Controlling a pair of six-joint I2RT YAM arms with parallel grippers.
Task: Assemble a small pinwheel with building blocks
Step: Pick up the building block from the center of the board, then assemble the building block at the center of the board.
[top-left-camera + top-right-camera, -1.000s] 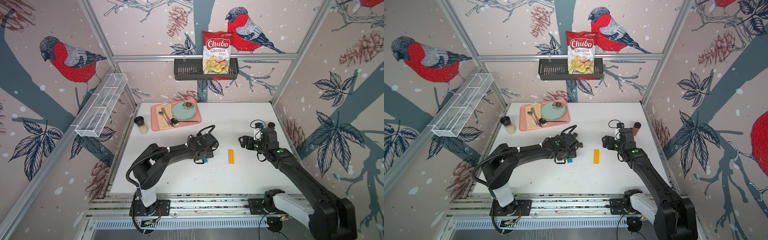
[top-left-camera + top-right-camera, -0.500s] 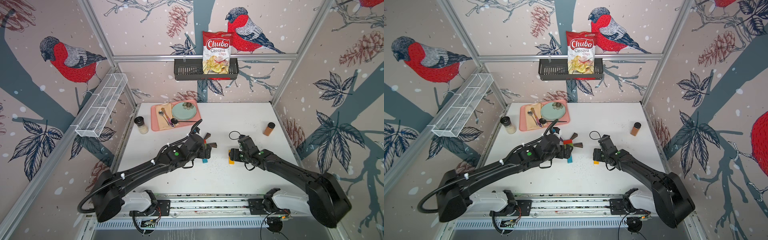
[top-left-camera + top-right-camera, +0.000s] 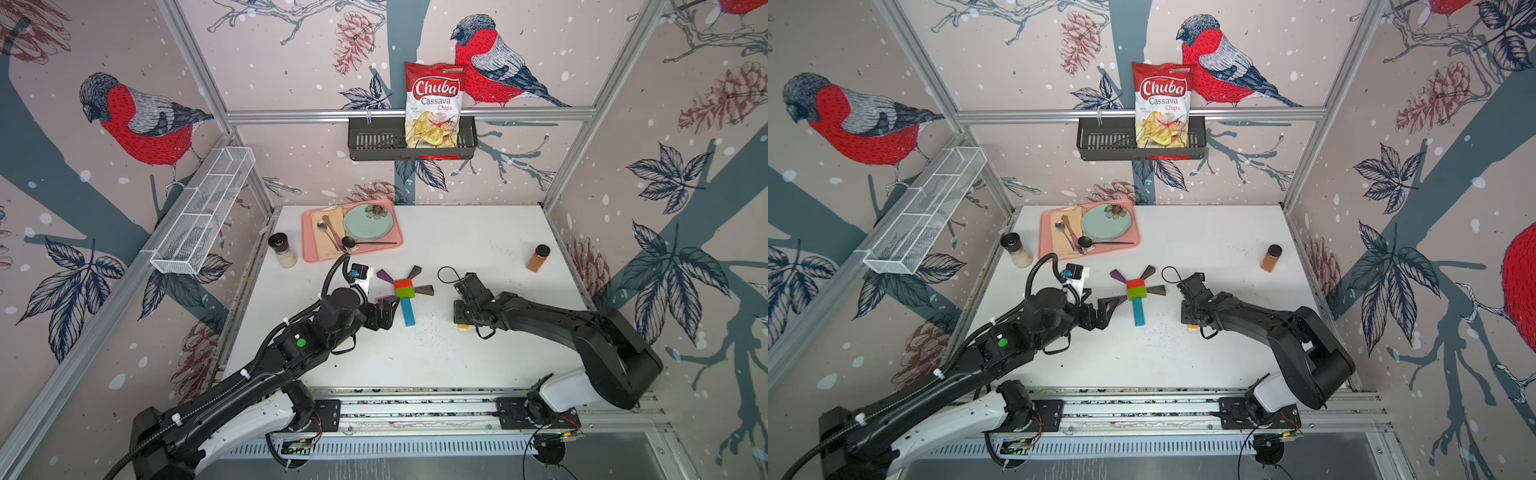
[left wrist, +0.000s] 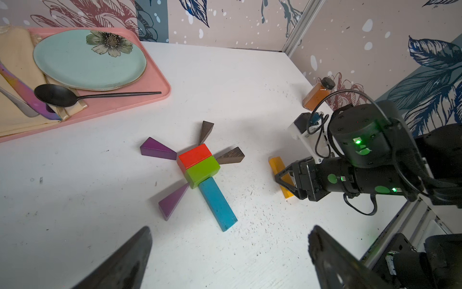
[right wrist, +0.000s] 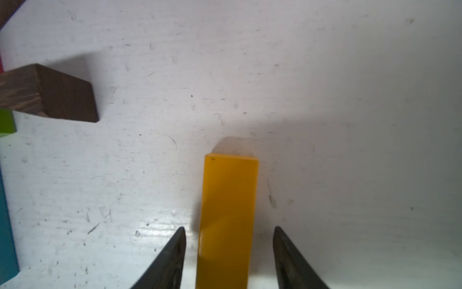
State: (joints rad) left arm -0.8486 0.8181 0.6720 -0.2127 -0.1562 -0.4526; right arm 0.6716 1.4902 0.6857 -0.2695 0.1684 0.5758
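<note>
Left wrist view is showing the pinwheel (image 4: 198, 165) lying nearly complete at centre frame, its blue bar (image 4: 217, 205) already joined. Only the yellow bar (image 4: 277, 165) is remaining, lying apart at centre right; the right gripper (image 5: 228, 229) is straddling it, fingers close but not yet pinching. The left gripper (image 4: 230, 229) is hovering at the bottom edge, fingers wide apart, empty. Upper left, the pink tray (image 4: 160, 82) is holding a plate (image 4: 82, 62) and black spoon (image 4: 57, 95); in a top view the black basket (image 3: 374, 141) is holding a chips bag (image 3: 434, 108)
</note>
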